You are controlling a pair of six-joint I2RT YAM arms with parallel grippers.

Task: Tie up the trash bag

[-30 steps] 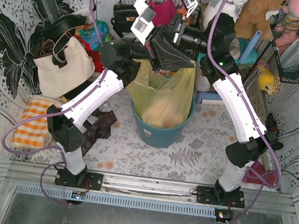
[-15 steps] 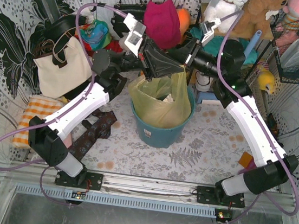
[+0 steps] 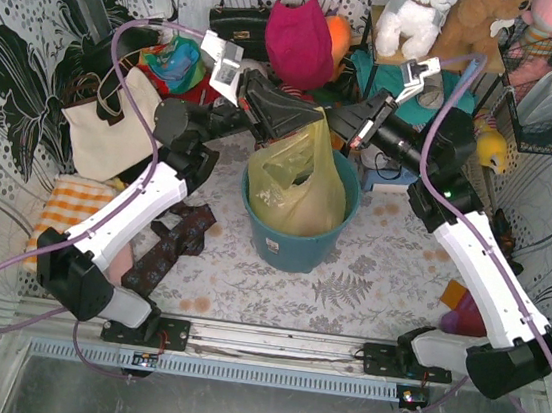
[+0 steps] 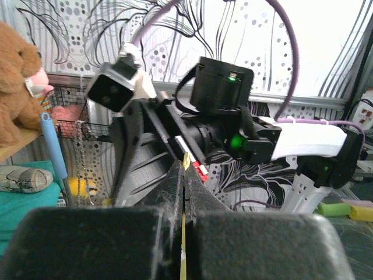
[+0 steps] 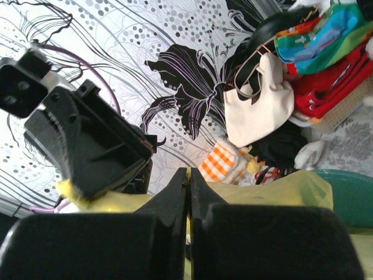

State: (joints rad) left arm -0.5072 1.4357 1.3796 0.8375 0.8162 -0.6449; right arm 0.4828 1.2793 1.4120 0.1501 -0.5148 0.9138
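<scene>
The bag (image 3: 294, 184) looks light, thin and slippery, soft and easy to tear, so I'd hold bunched rim film; it sits in the bin (image 3: 290, 254); left claw (image 3: 305, 119) is clamped on its top from 10 o'clock; right claw (image 3: 344, 126) likewise from 2 o'clock; the body hangs at 6.

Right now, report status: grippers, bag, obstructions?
Left gripper shut on bag top. Right gripper shut on it too. Bag in bin, untied. Nothing in the way.

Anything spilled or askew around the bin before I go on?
Nothing stands out. The translucent yellow plastic trash bag sits upright in the round teal plastic bin, nothing spilled around it. The left pincer and right pincer are both shut on its top.
</scene>
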